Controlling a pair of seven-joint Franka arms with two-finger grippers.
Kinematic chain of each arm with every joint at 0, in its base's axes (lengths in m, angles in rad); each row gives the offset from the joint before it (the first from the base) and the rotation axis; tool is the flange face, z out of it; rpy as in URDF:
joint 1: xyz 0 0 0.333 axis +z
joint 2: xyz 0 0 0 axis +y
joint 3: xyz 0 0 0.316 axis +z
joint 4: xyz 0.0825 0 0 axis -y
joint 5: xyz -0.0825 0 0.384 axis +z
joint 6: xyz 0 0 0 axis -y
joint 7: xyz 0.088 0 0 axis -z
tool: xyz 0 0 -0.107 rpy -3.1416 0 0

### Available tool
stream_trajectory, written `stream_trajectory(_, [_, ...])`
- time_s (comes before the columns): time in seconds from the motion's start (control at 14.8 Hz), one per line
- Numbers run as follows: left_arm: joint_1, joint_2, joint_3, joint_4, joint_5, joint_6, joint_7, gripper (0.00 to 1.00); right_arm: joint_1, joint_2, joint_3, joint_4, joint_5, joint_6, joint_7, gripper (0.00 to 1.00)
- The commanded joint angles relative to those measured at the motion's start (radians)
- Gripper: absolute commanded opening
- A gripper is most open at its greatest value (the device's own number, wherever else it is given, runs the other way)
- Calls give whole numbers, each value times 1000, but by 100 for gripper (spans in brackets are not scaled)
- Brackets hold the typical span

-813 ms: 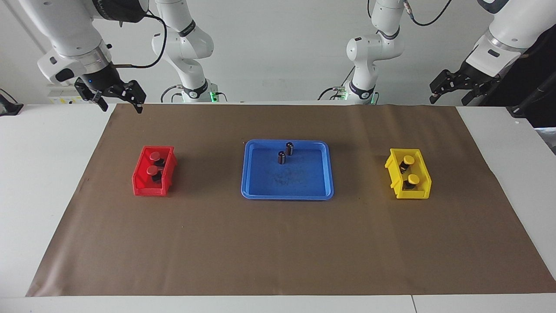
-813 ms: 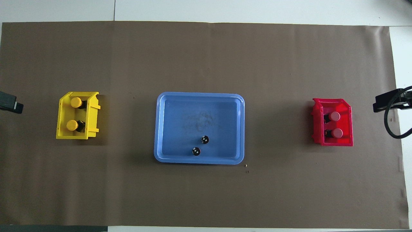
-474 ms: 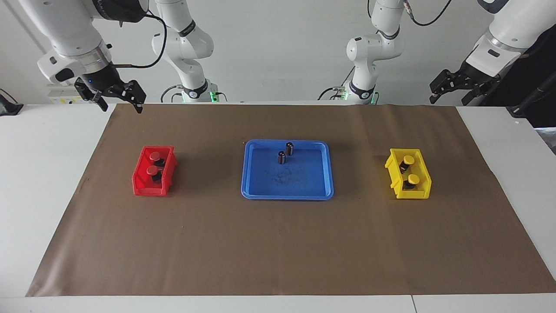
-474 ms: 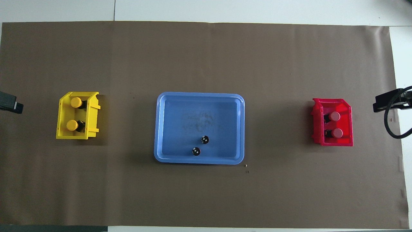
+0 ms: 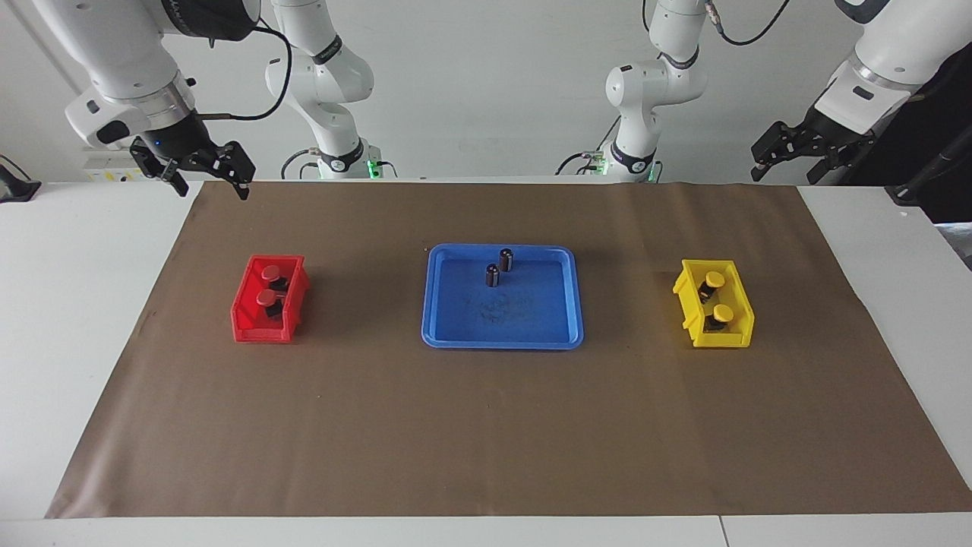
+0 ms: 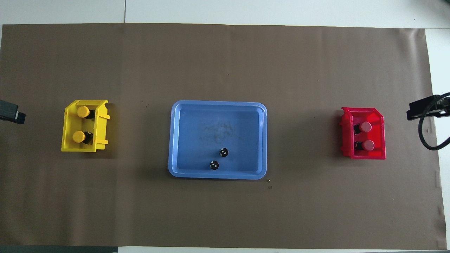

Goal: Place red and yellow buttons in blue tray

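Two red buttons [image 5: 270, 271] [image 5: 265, 296] lie in the small red bin [image 5: 250, 323] toward the right arm's end, also in the overhead view [image 6: 365, 127]. Two yellow buttons [image 5: 712, 279] [image 5: 722, 312] lie in the small yellow bin [image 5: 714, 338] toward the left arm's end, also in the overhead view [image 6: 83, 111]. The blue tray [image 5: 531, 327] sits mid-table between the bins. My right gripper [image 5: 209, 181] hangs open and empty over the middle of one short edge of the mat, well above the table. My left gripper [image 5: 790, 159] hangs open and empty over the middle of the mat's other short edge.
Two dark capless cylinders [image 5: 506, 259] [image 5: 493, 275] stand upright in the blue tray, at its end nearer to the robots. A brown mat [image 5: 486, 425] covers the table. Two more arms stand at the robots' edge of the table.
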Motion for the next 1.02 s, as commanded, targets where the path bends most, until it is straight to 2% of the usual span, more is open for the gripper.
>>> stream_trajectory(0.0, [10, -26, 0, -28, -12, -2, 15, 100, -18, -79, 3, -208, 9, 186, -36, 100])
stream_trajectory(0.14, [10, -26, 0, -28, -12, -2, 14, 100, -7, -82, 3, -309, 12, 303, -36, 95])
stream_trajectory(0.41, [10, -26, 0, -28, -12, -2, 15, 100, -24, 19, 3, -355, 54, 437, -56, 86])
stream_trajectory(0.61, [10, -26, 0, -28, -12, -2, 14, 100, -42, 36, 3, -456, 54, 567, -59, 74])
stream_trajectory(0.95, [10, -26, 0, -28, -12, -2, 15, 100, -44, 65, 3, -541, 54, 718, -68, 66])
